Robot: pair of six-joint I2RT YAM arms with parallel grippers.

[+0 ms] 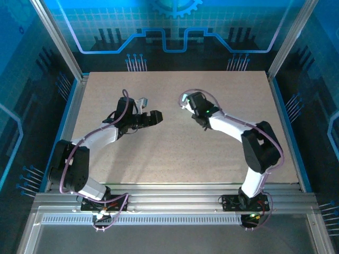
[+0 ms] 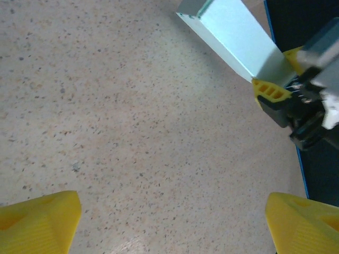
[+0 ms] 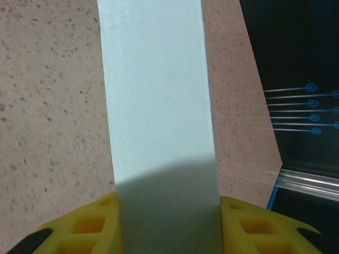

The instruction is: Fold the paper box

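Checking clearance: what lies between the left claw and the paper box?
Bare tabletop separates the left claw from the paper box, per the left wrist view.

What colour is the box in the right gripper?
Pale mint-blue paper box, clearest in the right wrist view.
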